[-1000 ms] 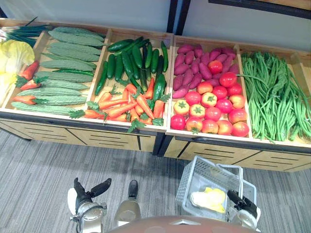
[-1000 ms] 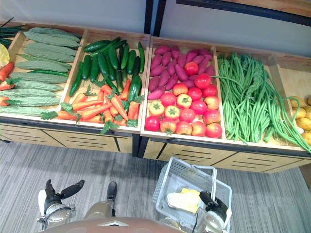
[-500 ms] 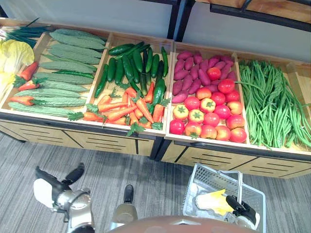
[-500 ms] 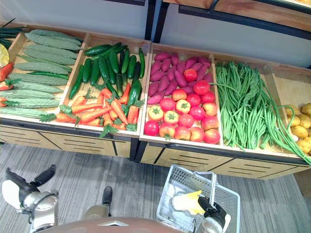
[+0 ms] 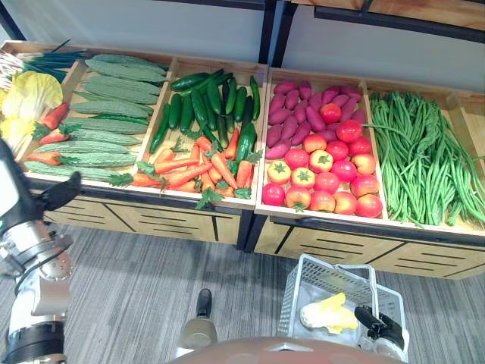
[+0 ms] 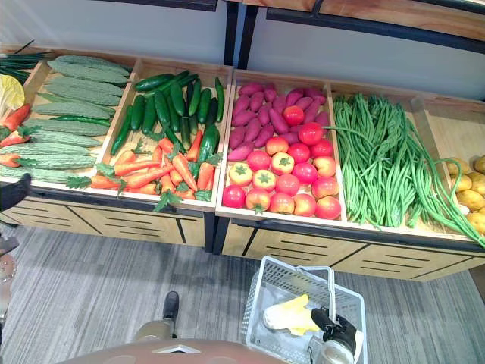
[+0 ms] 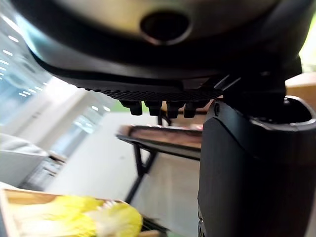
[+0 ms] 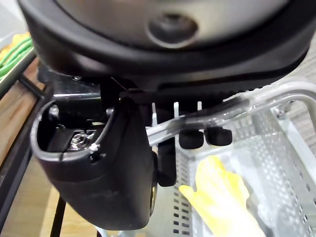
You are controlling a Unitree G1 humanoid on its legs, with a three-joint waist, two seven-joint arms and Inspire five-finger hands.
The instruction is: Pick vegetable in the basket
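A grey plastic basket (image 5: pixel 327 274) hangs low over the floor at the right, in front of the stand. Its handle (image 8: pixel 256 100) is held by my right hand (image 5: pixel 380 326), whose fingers (image 8: pixel 205 136) curl round it. A pale yellow leafy vegetable (image 5: pixel 326 314) lies inside the basket. My left hand (image 5: pixel 19 199) is raised at the far left, in front of the stand's left end, with its fingers (image 7: pixel 157 105) straight and nothing in it. Beyond the left hand lies a yellow leafy cabbage (image 7: pixel 74 219).
The wooden stand (image 5: pixel 250 212) holds bumpy green gourds (image 5: pixel 95 106), cucumbers (image 5: pixel 204 98), carrots (image 5: pixel 189 167), purple sweet potatoes (image 5: pixel 299 106), tomatoes (image 5: pixel 326 178), long green beans (image 5: pixel 424 152), yellow cabbage (image 5: pixel 26 91) and potatoes (image 6: pixel 470 189). Grey carpet (image 5: pixel 151 296) lies in front.
My left arm has risen from low by the floor and swung out to the left, up to the stand's front edge. The right hand still holds the basket. The camera has shifted slightly.
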